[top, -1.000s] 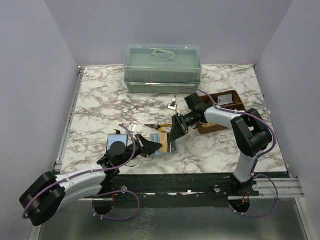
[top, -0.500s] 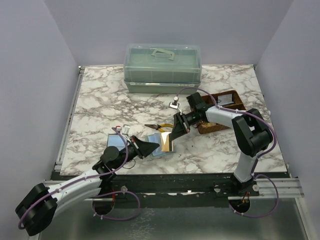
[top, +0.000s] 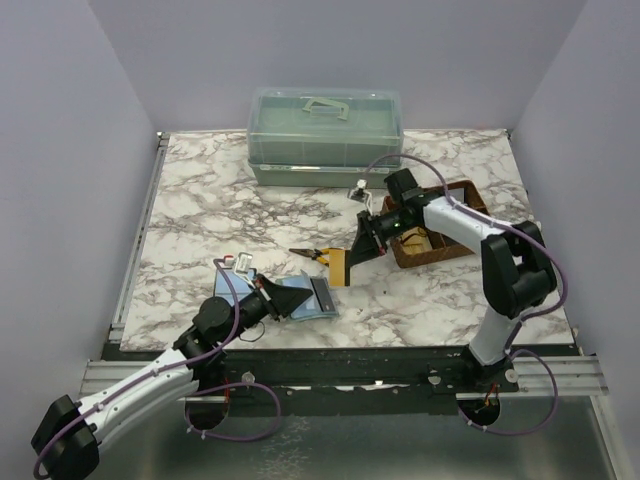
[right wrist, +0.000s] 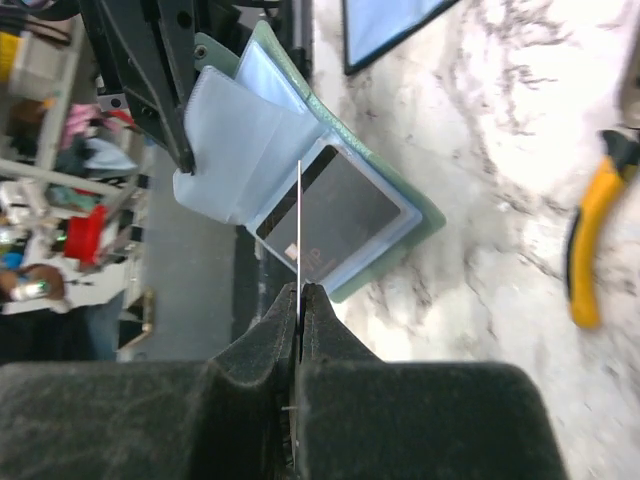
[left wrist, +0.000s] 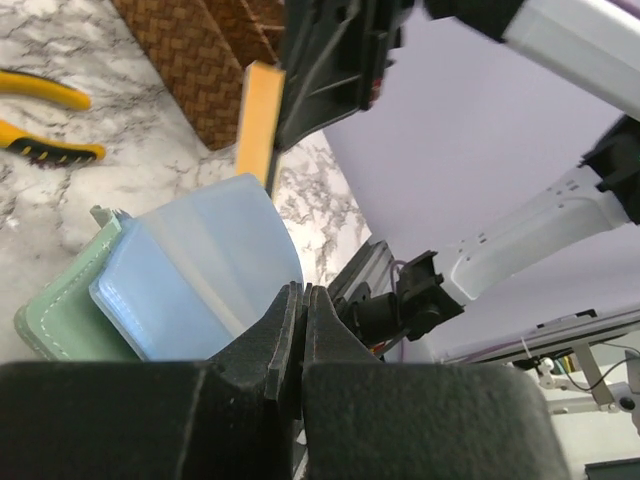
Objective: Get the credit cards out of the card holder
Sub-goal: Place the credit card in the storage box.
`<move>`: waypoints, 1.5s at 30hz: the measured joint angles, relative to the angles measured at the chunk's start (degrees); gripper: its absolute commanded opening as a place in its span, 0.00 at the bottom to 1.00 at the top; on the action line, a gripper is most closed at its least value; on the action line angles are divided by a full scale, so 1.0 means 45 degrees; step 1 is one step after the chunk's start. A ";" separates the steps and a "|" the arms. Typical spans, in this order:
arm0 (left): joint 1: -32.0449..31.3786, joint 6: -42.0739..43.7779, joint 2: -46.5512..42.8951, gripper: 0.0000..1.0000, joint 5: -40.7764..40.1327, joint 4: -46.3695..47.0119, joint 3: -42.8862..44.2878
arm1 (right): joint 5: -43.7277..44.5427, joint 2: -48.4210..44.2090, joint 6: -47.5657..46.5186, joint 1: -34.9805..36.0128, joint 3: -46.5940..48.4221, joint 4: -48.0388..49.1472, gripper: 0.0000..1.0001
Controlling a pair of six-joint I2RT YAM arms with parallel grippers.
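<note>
The card holder (top: 322, 298) lies open near the front edge, with a green cover and pale blue sleeves (left wrist: 190, 280). My left gripper (top: 305, 294) is shut on a sleeve of the holder (left wrist: 302, 295). My right gripper (top: 353, 260) is shut on a tan credit card (top: 338, 267), held on edge just above and behind the holder, clear of the pockets. The card shows tan in the left wrist view (left wrist: 260, 120) and edge-on in the right wrist view (right wrist: 299, 215). A dark grey card (right wrist: 340, 215) sits in a holder pocket. A bluish card (top: 231, 272) lies flat on the table to the left.
Yellow-handled pliers (top: 312, 255) lie just behind the holder. A brown woven tray (top: 462, 200) stands at the right, under my right arm. A teal lidded box (top: 325, 135) stands at the back.
My right gripper has drawn the tan card out of the holder and moved it up and to the right. My left gripper has shifted slightly left, still gripping the holder.
</note>
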 measured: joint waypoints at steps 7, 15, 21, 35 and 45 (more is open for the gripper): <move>0.0000 -0.0019 0.0194 0.00 -0.0005 -0.0665 0.0000 | 0.1069 -0.1311 -0.1831 -0.2705 0.0947 -0.1957 0.00; 0.0024 0.0384 0.0869 0.00 0.0005 -0.1166 0.0039 | 0.4114 -0.1103 -0.4396 -0.6771 0.3206 -0.4031 0.00; 0.0083 0.0772 0.1656 0.00 0.0005 -0.1209 0.0520 | 0.5557 0.0306 -0.4979 -0.6436 0.4289 -0.4760 0.00; 0.0165 0.0903 0.1953 0.00 0.0010 -0.1205 0.0554 | 0.7213 0.1073 -0.5173 -0.5814 0.3881 -0.5081 0.19; 0.0165 0.0899 0.2132 0.00 0.0015 -0.1166 0.0554 | 0.9573 0.0355 -0.3793 -0.5552 0.3473 -0.3963 0.39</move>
